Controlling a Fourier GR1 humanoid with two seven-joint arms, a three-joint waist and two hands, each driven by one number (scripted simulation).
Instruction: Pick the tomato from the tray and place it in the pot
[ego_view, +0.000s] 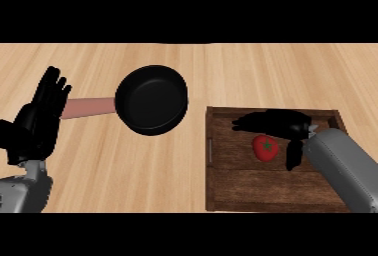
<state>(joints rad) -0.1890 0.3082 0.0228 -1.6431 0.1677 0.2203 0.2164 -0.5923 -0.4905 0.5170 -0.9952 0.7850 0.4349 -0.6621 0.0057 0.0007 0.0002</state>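
Black fingers stand straight and pressed side by side at the far left of the frame, where the left hand (40, 117) rests open and upright near the edge, holding nothing

Right of it, in the upper middle, sits the pot (153, 99), a shallow black vessel with a pinkish handle (87, 107) pointing back toward that left hand. Its inside shows only dark metal; nothing lies in it

Further right, filling the lower right of the frame, is the wooden tray (244, 192). The tomato (265, 148) lies in it, red with a green stalk, toward the tray's upper half and clear of its walls. It is the only loose thing I can see in there

Over the tomato hangs the right hand (277, 124), coming in from the lower right corner. Its fingers curve above and past the tomato's upper left, and the thumb drops down just to its right, so the hand is spread around it rather than closed. I cannot tell whether any finger touches the skin yet

To do this step well, I would say the hand should settle lower so fingers and thumb meet the tomato across its widest part, then close evenly; a round fruit could roll out sideways if pinched near its top. After that comes a straight lift clear of the tray wall, then a carry left to the pot
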